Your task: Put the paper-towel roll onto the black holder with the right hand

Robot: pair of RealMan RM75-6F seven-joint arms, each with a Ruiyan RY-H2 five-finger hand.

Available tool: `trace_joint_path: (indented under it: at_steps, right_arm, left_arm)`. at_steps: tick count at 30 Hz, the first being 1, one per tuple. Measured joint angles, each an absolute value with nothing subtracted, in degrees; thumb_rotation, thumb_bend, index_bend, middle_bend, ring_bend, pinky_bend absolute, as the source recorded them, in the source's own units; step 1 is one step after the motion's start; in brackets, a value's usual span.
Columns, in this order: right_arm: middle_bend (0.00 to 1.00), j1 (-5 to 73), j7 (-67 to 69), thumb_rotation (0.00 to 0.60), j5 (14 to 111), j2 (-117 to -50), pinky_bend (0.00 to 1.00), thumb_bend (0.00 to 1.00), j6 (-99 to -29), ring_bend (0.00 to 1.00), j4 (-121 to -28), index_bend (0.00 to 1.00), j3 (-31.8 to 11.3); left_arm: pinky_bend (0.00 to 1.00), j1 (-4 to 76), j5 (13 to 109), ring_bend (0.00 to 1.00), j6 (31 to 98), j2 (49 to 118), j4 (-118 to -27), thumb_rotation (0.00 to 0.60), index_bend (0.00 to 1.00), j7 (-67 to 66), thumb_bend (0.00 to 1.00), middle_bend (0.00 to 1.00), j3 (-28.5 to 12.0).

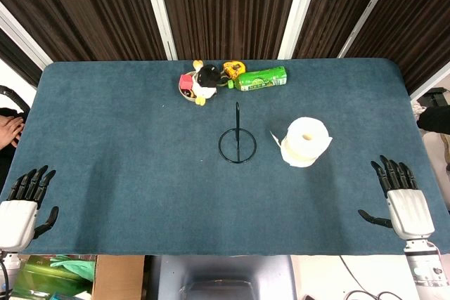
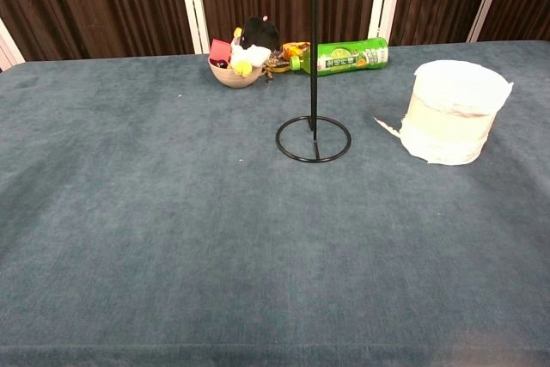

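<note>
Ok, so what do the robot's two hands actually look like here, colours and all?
Both the left hand and the right hand have slim black fingers on a boxy white palm shell. The right hand's wrist is a silvery cylinder with thin wires alongside.

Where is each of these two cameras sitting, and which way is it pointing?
Head view: high above the near edge, looking steeply down on the table; the left hand and right hand show at the bottom corners, both open and holding nothing.
Chest view: low at the near edge, looking across the tabletop toward the curtains; none of the robot shows.
Shared: the paper-towel roll, black holder, green bottle and toy bowl.
</note>
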State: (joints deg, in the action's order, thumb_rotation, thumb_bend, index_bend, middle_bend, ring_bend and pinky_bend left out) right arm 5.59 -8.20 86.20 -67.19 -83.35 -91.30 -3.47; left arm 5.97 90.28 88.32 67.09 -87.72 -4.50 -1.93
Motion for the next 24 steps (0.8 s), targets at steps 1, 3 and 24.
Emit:
trace_joint_path:
  at_steps: [1, 3, 24]
  right_arm:
    - [0.00, 5.6, -8.3, 0.552, 86.1, -67.3, 0.00, 0.11, -83.3, 0.00, -91.3, 0.00, -3.6]
    - [0.00, 5.7, -8.2, 0.552, 86.0, -67.4, 0.00, 0.11, -83.4, 0.00, -91.3, 0.00, -3.7]
    - [0.00, 25.1, 2.4, 0.547, 74.5, -67.9, 0.00, 0.11, -54.9, 0.00, -85.0, 0.00, -13.3]
  left_arm:
    - [0.11, 6.0, 90.3, 0.00, 88.4, 67.0, -87.8, 0.600, 0.00, -4.5, 0.45, 0.02, -1.9]
    - [0.11, 5.9, 90.5, 0.00, 88.6, 67.0, -87.7, 0.600, 0.00, -4.3, 0.45, 0.02, -1.9]
    - [0.11, 6.7, 86.6, 0.00, 85.4, 67.0, -86.8, 0.600, 0.00, -3.2, 0.45, 0.02, -3.0]
